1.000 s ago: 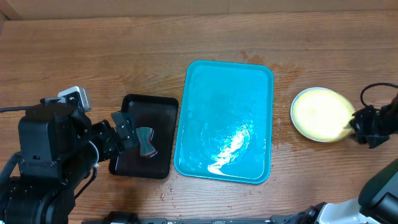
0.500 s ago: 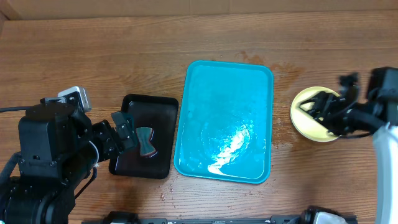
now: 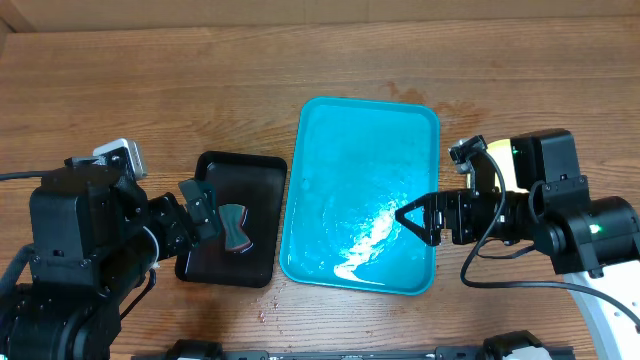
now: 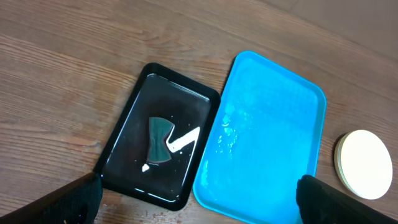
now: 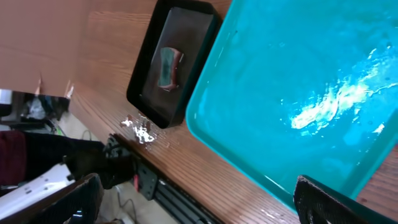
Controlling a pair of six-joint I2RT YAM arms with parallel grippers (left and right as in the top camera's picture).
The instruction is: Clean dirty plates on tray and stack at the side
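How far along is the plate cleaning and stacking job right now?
Looks nearly finished. Done: the tray carries only a wet sheen, and the plates sit beside it on the table; how many are stacked I cannot tell. In hand: nothing; the left gripper and right gripper are both open and empty. Left: probably only backing both away.

Small tray [image 3: 258, 190] just left of tray [image 3: 350, 150]; sponge [image 3: 235, 228] in it; plates [image 4: 364, 164], perhaps stacked, right of tray.
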